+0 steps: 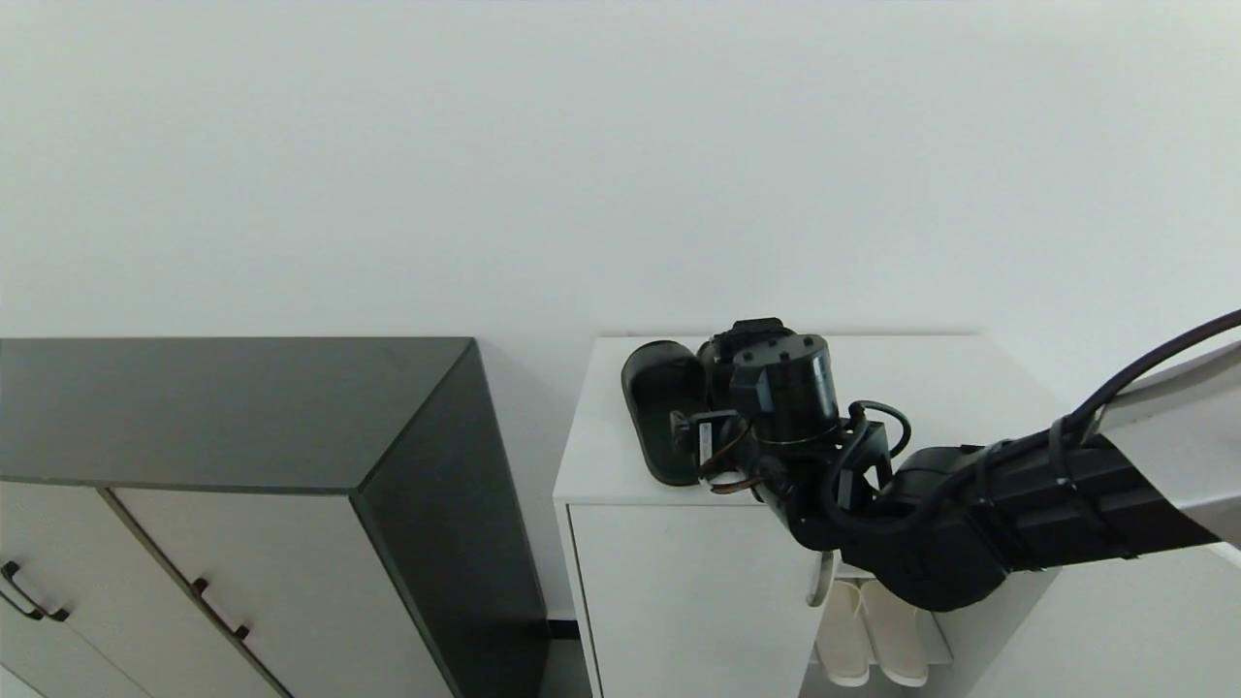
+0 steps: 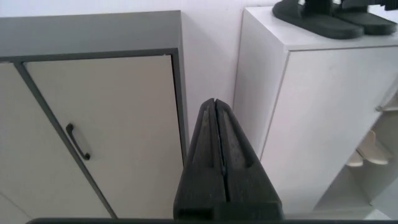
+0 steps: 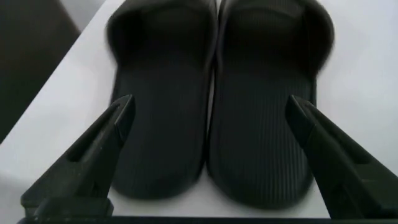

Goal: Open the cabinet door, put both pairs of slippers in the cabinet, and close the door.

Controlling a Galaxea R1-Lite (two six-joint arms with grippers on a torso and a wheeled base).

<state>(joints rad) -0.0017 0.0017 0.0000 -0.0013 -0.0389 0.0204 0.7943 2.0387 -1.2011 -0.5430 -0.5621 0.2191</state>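
A white wall stands behind the white cabinet (image 1: pixel 620 456). Over its top, the right gripper (image 3: pixel 209 102) has its jaws wide apart, one on each side of the black slippers (image 3: pixel 155 137). These look light and bendy, so squeeze both together at the middle. The white slippers (image 1: pixel 868 635) seem to sit inside. The left gripper (image 2: pixel 215 109) has its jaws together.
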